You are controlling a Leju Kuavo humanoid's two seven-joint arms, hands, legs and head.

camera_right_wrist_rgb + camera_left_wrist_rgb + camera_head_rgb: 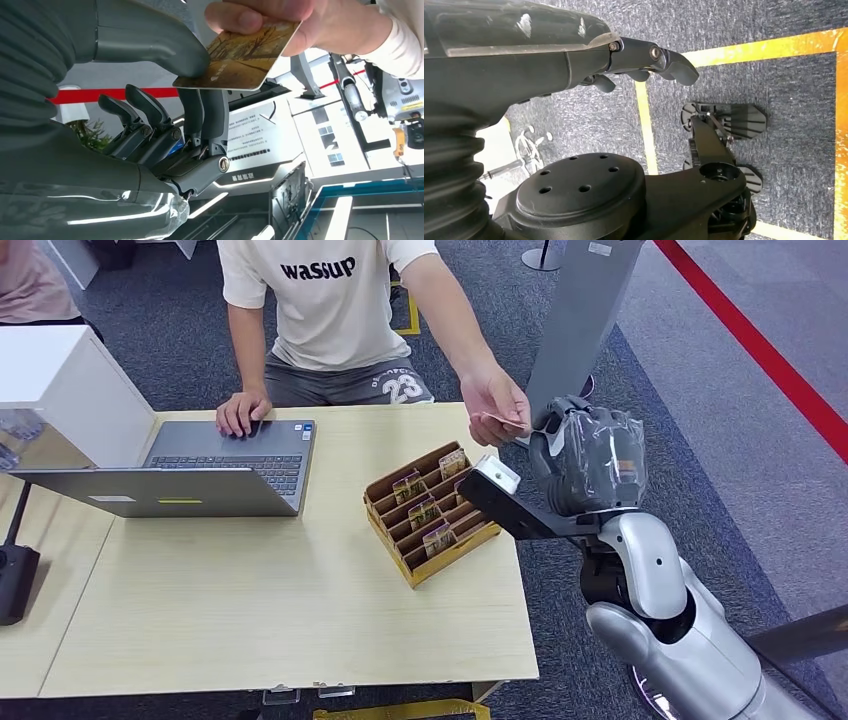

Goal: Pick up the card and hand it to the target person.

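Right hand [165,100] is up past the table's right edge, pinching the card [239,56] btwn thumb and fingers. The person's hand [300,22] has the card's other end, so both are on it rn. Imo the trick here is to keep the arm steady, ease the pinch off slowly and let go only once their grip takes it, no tugging. Left hand [644,60] hangs by the floor, fingers open w/ nothing in them. Card's thin and flat w/ rounded corners, brownish-gold autumn tree print. More like it sit in the wooden rack [432,512] on the table [250,610], near the laptop [190,475].
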